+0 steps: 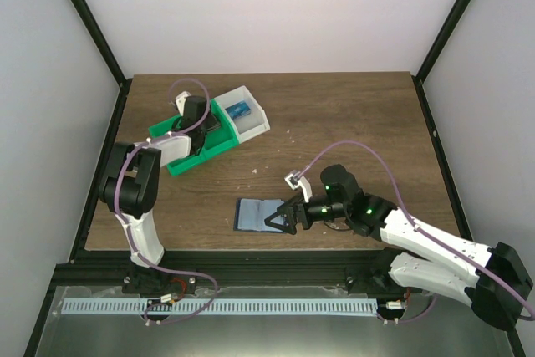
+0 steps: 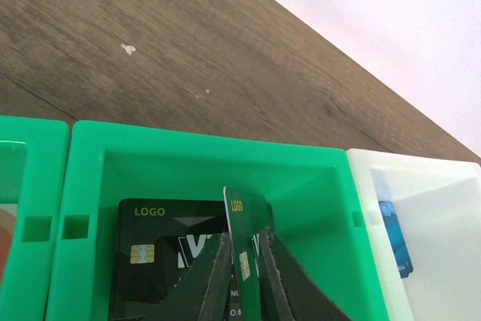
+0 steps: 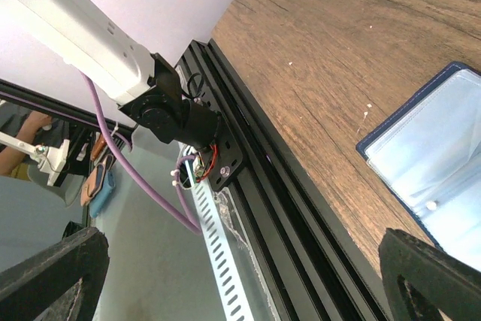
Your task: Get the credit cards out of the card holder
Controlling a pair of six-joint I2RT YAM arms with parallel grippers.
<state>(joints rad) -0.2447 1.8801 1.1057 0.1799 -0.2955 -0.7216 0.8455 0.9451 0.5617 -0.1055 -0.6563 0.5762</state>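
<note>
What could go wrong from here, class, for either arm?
The green card stands on edge in the left gripper above the black card in the green tray; released, it may topple askew. The open card holder lies close to the table's near edge; the open right gripper could nudge it off.

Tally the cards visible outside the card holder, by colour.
Black card: 1
Green card: 1
Blue card: 1
Total: 3, not counting a reddish patch cropped at the left wrist view's edge, too little to identify.
</note>
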